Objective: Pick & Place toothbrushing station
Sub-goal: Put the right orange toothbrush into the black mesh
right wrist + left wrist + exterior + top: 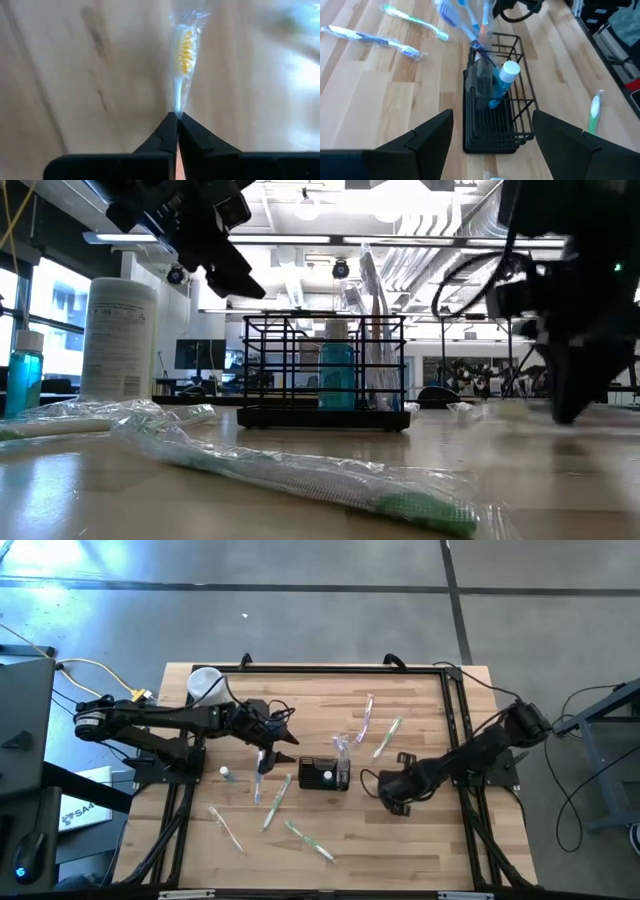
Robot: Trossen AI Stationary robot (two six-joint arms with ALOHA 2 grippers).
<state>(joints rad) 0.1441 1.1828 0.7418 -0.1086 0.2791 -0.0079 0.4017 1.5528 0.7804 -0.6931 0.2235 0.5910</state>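
Note:
The toothbrushing station [325, 773], a low black wire caddy, stands on the table's middle. It holds a blue bottle with a white cap [502, 80] and wrapped toothbrushes [465, 20] that lean upright in it. My left gripper [280, 735] hangs open above the table just left of the caddy, its fingers either side of it in the left wrist view [492, 119], touching nothing. My right gripper [388, 795] is right of the caddy, pointing down, shut on a wrapped toothbrush with yellow bristles [186, 50]. My right gripper pinches the wrapped toothbrush by its thin white neck [178, 106], just below the yellow bristle head, between the two fingertips [165, 131]. The fingers come steeply from above. The head sticks out past the fingertips in its clear wrapper. Whether it is clear of the table I cannot tell.
Several wrapped toothbrushes lie loose on the wood: two left of the caddy [272, 795], two toward the near edge [308, 840], two behind the caddy [378, 730]. A white cylindrical container [205, 685] stands at the far left, a small bottle [226, 773] near the left arm.

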